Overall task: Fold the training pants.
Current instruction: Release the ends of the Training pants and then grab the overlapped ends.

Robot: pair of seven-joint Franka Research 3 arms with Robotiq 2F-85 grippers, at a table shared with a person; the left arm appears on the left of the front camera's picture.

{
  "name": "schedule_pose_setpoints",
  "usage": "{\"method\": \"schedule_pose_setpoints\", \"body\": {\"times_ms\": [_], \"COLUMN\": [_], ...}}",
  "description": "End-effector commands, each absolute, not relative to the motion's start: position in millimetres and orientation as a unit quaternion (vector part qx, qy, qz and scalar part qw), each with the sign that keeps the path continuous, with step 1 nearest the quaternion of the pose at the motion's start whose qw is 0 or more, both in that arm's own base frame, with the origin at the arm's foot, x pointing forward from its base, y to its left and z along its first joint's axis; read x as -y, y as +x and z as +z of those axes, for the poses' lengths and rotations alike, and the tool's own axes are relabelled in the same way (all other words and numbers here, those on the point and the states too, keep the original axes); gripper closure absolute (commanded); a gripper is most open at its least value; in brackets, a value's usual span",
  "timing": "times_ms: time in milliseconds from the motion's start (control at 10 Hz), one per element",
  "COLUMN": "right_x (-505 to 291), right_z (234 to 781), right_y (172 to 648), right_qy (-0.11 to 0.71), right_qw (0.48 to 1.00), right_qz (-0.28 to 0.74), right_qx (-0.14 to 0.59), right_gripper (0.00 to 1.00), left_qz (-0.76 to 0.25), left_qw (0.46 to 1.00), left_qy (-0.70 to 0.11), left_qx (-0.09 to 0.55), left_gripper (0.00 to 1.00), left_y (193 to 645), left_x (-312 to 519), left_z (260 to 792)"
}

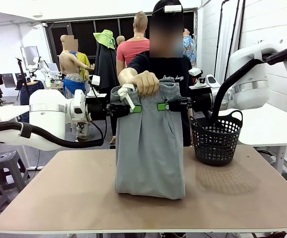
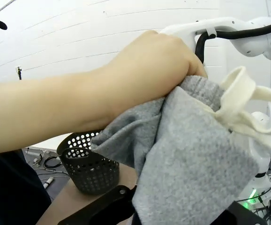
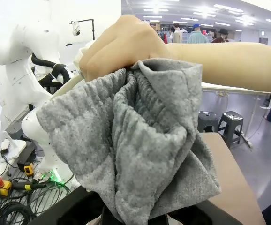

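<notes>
- Left claw (image 1: 133, 108), left of frame centre in the front view, is clamped tight on the pants (image 1: 149, 148) at their left top edge, green pads pressed on the cloth.
- Right claw (image 1: 164, 106), just right of centre, is likewise closed on the pants' right top edge.
- The pants hang between the two claws in the middle of the frame, folded over, their lower end resting on the tabletop (image 1: 59, 193).
- A person's hand (image 1: 146, 82) grips the bunched waistband at the top centre, between the claws; the white drawstring (image 1: 125, 94) dangles at the upper left of the cloth.
- In the left wrist view the hand (image 2: 149, 70) fills the upper middle, holding grey cloth (image 2: 191, 159), with the drawstring (image 2: 241, 105) at the right.
- In the right wrist view the hand (image 3: 121, 44) sits at the upper centre on the gathered waistband (image 3: 135, 140).
- A black mesh basket (image 1: 216, 140) stands on the tabletop at the right, near the pants; whether it holds anything cannot be told.
</notes>
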State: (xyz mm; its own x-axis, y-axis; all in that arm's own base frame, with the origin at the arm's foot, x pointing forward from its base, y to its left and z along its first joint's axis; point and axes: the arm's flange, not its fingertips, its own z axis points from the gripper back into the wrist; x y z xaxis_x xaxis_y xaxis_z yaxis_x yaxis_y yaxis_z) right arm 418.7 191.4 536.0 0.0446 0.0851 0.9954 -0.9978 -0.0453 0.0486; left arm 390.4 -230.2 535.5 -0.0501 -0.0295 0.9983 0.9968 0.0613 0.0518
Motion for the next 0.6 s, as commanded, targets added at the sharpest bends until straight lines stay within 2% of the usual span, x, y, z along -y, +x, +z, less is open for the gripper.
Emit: {"method": "schedule_pose_setpoints", "body": {"times_ms": [0, 200, 300, 400, 500], "right_x": [-194, -199, -207, -193, -193], "right_z": [539, 538, 535, 535, 535], "right_y": [423, 422, 425, 418, 418], "right_qy": [0.497, 0.489, 0.474, 0.496, 0.496], "right_qw": [0.518, 0.527, 0.515, 0.522, 0.522], "right_qz": [0.531, 0.541, 0.559, 0.532, 0.532], "right_qx": [0.450, 0.436, 0.444, 0.447, 0.447], "right_gripper": [1.00, 1.00, 1.00, 1.00, 1.00], "left_qz": [-0.496, -0.501, -0.497, -0.500, -0.500], "left_qw": [0.511, 0.519, 0.472, 0.515, 0.515], "left_qy": [-0.466, -0.460, -0.497, -0.466, -0.466], "left_qx": [0.526, 0.518, 0.532, 0.517, 0.517], "left_gripper": [1.00, 1.00, 1.00, 1.00, 1.00], "left_y": [399, 401, 402, 396, 396], "left_x": [229, 229, 226, 230, 230], "left_z": [539, 535, 534, 530, 530]}}
